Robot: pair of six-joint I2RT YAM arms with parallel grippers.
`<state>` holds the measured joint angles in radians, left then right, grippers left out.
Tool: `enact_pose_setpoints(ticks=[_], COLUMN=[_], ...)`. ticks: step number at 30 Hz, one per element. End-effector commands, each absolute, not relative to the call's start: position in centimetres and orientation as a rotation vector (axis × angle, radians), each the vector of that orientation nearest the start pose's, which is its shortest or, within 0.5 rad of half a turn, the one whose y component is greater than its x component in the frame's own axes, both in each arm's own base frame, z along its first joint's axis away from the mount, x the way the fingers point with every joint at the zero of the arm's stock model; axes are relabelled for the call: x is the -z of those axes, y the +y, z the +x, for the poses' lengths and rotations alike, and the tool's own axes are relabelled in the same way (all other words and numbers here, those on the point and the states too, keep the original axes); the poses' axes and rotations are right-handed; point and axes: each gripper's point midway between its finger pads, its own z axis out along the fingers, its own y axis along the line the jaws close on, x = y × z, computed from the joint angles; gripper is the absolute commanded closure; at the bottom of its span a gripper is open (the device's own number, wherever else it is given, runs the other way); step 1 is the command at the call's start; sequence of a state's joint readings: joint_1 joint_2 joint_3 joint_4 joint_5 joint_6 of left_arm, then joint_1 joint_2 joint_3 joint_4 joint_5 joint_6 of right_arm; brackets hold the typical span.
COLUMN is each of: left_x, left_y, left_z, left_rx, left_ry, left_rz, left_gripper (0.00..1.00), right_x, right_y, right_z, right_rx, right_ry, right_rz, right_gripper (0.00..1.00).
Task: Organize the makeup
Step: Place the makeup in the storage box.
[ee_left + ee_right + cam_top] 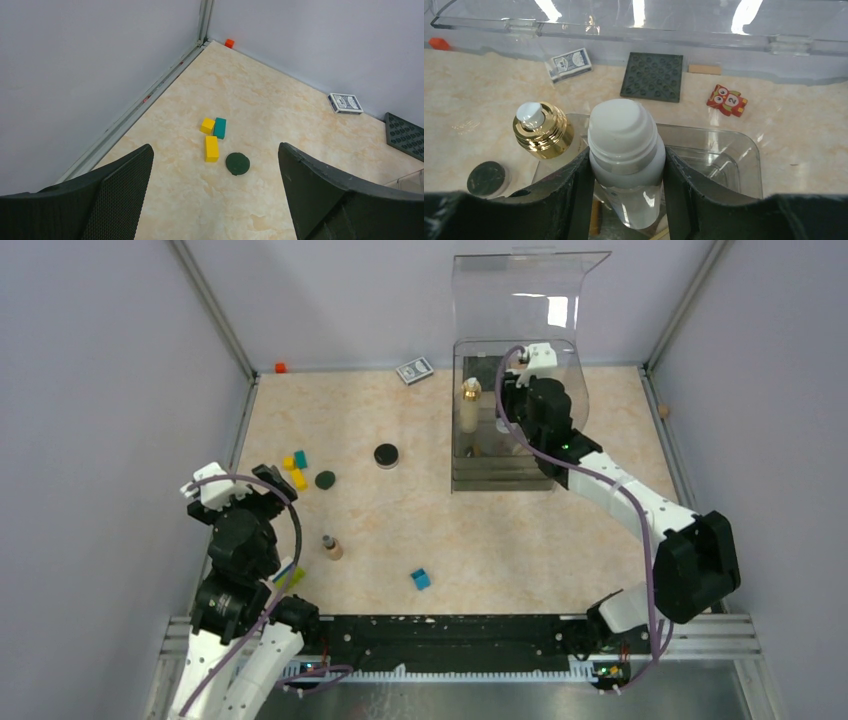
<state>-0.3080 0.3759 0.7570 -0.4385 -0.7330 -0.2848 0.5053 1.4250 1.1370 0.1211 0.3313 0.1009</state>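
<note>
Right fingers [576, 195] clamped on white bottle [624, 135], pads on the body just under the cap shoulder. Bottle is held upright over clear case's floor, just beside gold-capped bottle [543, 131].

Judged rigid, smooth, round and light. It is likely to slip or twist, so a body hold beats the cap.

Left fingers [125, 190] spread wide, empty, above bench [280, 105]. Tan tube [331, 547] lies well apart on the bench.

Bottle's base shows between the fingers; whether it touches the case floor, cannot tell. From the top, right arm [610, 490] mostly covers it.
</note>
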Motion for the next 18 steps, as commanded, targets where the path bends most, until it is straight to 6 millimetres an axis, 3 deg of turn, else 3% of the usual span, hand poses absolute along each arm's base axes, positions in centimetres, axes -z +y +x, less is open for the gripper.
enact_pose_setpoints(ticks=[1, 6, 15, 18], left_x=[-31.0, -31.0, -31.1, -31.1], left_y=[4.4, 4.5, 4.4, 4.4], left_z=[21.9, 21.8, 21.8, 21.8], left_rx=[-0.129, -0.13, -0.126, -0.126], left_ry=[1.508, 1.506, 1.504, 1.502], left_rz=[-0.523, -0.525, -0.523, -0.524], left_gripper=[0.01, 0.01, 0.01, 0.01], right_x=[-33.2, -31.4, -29.0, -28.0], right_y=[18.4, 18.3, 19.7, 19.8], right_z=[45.0, 46.4, 47.8, 47.9], right_rx=[-0.28, -0.272, -0.302, -0.289], right_ry=[1.535, 1.537, 1.571, 1.586], right_rz=[-0.01, 0.023, -0.012, -0.03], right_gripper=[1.0, 1.0, 1.0, 0.93])
